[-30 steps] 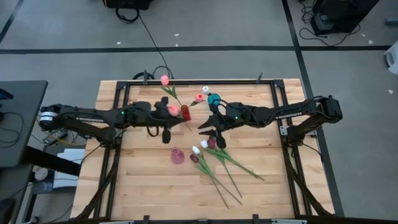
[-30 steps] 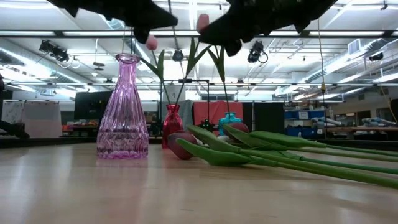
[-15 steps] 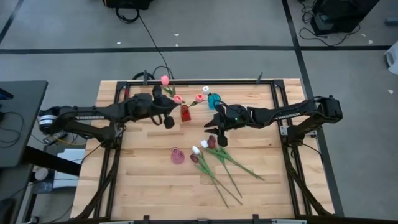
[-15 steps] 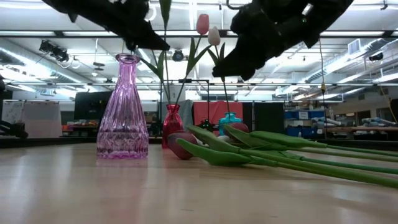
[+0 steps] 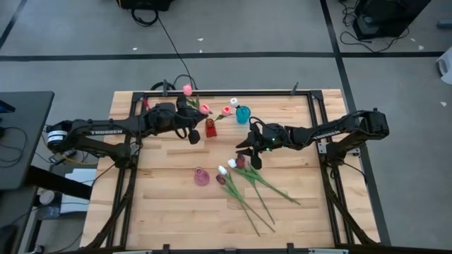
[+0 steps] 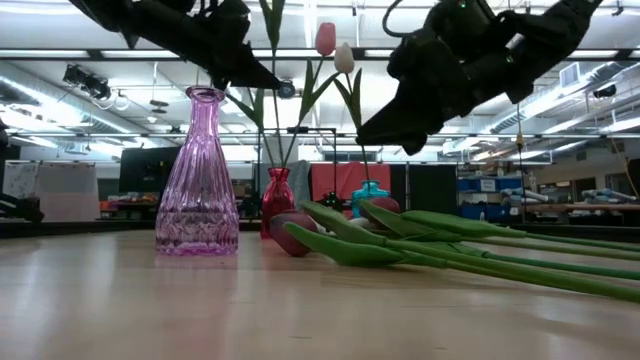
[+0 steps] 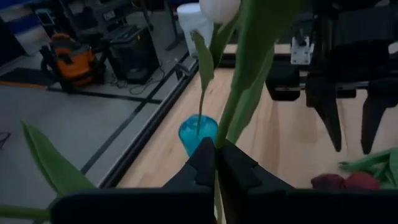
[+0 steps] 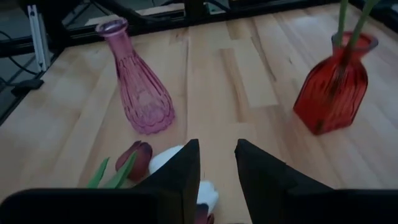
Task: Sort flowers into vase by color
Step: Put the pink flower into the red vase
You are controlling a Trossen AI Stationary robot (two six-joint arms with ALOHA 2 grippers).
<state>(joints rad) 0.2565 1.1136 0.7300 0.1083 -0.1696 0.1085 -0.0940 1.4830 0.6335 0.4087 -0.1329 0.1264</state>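
**Stem at the vase mouth, second pincer over the pile**

Since a second ago the left pincer (image 5: pixel 192 134) has carried its pink tulip (image 5: pixel 204 109) back across the desk (image 5: pixel 162 204) to the red vase (image 5: pixel 210 128), and the right pincer (image 5: pixel 248 146) has slid toward the loose flowers (image 5: pixel 244 180). Left is clamped tight on the green stem, low on its length. Right hangs with fingers apart, holding nothing, above the white and maroon heads lying near the purple vase (image 5: pixel 202 176); the blue vase (image 5: pixel 243 113) already holds a white bloom.

Risks, as I judge them: gripped low, the long stem may sway and catch on the leaves already in the red vase, missing the narrow mouth or tipping the vase. Right could come down onto overlapping stems and lift two colours together, or nudge the purple vase.
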